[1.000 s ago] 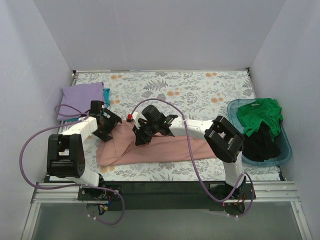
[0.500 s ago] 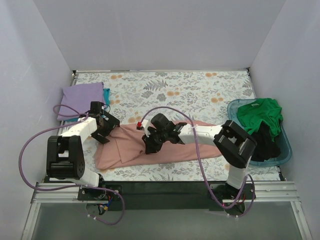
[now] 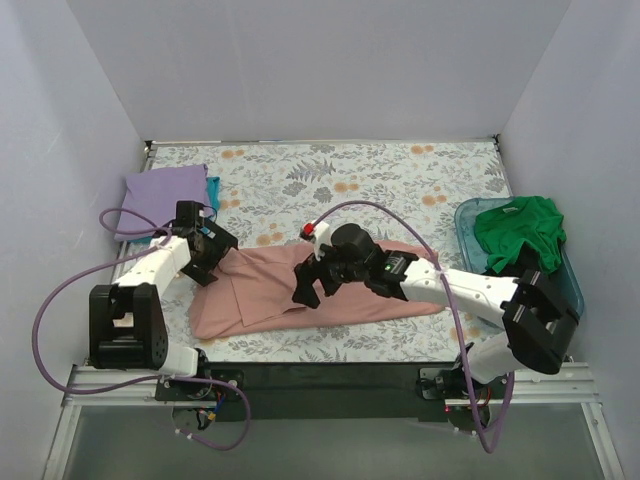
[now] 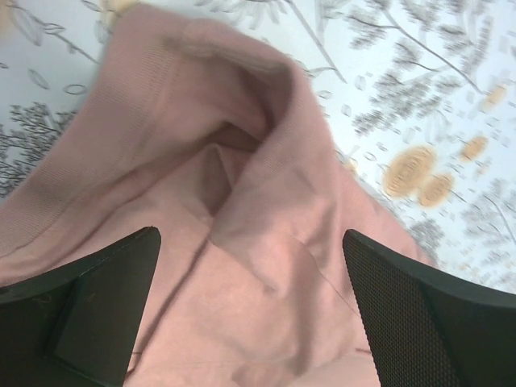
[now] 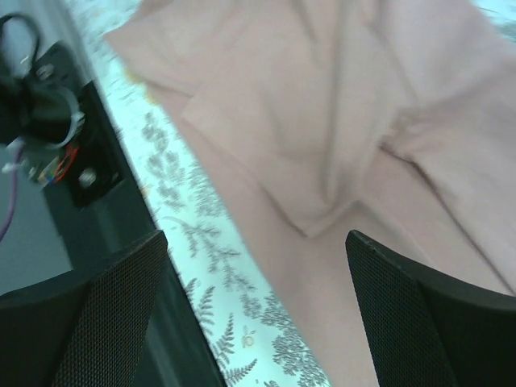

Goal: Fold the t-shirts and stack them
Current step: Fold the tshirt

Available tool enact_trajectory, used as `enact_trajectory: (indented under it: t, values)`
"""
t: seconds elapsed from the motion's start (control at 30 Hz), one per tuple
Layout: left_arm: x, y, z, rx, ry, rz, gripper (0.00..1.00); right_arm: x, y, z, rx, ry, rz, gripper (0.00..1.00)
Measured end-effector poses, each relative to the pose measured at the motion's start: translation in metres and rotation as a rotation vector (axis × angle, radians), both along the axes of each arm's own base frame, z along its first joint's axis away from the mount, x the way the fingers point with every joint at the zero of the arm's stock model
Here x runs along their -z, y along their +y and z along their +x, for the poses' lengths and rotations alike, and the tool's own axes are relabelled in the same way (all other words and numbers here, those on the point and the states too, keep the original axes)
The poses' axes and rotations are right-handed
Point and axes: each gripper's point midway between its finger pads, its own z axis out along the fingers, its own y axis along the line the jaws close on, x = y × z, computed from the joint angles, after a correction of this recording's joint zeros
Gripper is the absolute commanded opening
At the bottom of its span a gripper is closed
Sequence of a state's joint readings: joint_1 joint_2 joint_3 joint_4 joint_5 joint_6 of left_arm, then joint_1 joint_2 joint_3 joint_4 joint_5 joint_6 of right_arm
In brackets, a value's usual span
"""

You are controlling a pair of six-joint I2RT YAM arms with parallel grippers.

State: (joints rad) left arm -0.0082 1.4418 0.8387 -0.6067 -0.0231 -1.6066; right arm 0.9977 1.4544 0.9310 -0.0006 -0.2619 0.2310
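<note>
A dusty pink t-shirt (image 3: 262, 292) lies rumpled across the near middle of the table. My left gripper (image 3: 207, 265) hovers open over the shirt's left end; in the left wrist view its fingers (image 4: 81, 310) flank a raised fold of the pink t-shirt (image 4: 258, 201) without pinching it. My right gripper (image 3: 312, 290) stands open above the shirt's middle, near its front edge. In the right wrist view the pink t-shirt (image 5: 363, 121) lies loose below the right gripper (image 5: 258, 314), nothing between the fingers. A folded lavender t-shirt (image 3: 160, 195) rests on a teal t-shirt (image 3: 213, 187) at the back left.
A translucent teal tub (image 3: 572, 292) at the right edge holds a green t-shirt (image 3: 520, 228) and a black t-shirt (image 3: 520, 288). The table (image 3: 360, 175) has a floral cover and white walls on three sides. A black rail (image 5: 97, 161) runs along its near edge.
My right gripper has gone from shut to open and let go of the pink shirt, and its arm swung to the right. The shirt lies about as wide as before. The left gripper barely moved.
</note>
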Motion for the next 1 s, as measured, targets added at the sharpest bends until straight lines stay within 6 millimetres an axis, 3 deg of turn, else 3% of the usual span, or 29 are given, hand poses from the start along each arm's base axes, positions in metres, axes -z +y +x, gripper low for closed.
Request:
enact_trajectory:
  t: [0.1,0.27,0.3,0.37,0.43,0.47,0.5,0.6,0.73,1.0]
  values:
    - [-0.011,-0.006,0.005,0.019,-0.047,-0.028,0.86,0.01,-0.019,0.026,0.173,0.032,-0.032,0.98]
    - [-0.013,-0.009,0.007,0.035,-0.061,-0.043,0.73,0.04,-0.08,0.07,0.455,0.115,-0.099,0.98]
    - [-0.012,-0.009,0.008,0.035,-0.058,-0.043,0.64,0.044,-0.094,0.077,0.507,0.127,-0.107,0.98]
    - [-0.006,-0.009,0.007,0.033,-0.041,-0.045,0.55,0.051,-0.119,0.087,0.593,0.147,-0.119,0.99]
    - [-0.001,-0.01,0.007,0.036,-0.024,-0.048,0.36,0.054,-0.139,0.093,0.658,0.152,-0.122,0.98]
    - [0.0,-0.01,0.007,0.034,-0.022,-0.05,0.36,0.055,-0.145,0.095,0.674,0.155,-0.124,0.98]
    - [0.001,-0.011,0.007,0.037,-0.024,-0.051,0.23,0.056,-0.153,0.099,0.702,0.156,-0.124,0.98]
    - [0.001,-0.012,0.009,0.032,-0.033,-0.059,0.0,0.066,-0.175,0.104,0.766,0.172,-0.137,0.98]
    - [0.004,-0.011,0.011,0.035,-0.028,-0.055,0.0,0.083,-0.203,0.108,0.846,0.208,-0.175,0.98]
    - [0.012,0.004,0.029,0.003,0.037,0.01,0.0,0.091,-0.23,0.119,0.932,0.232,-0.191,0.98]
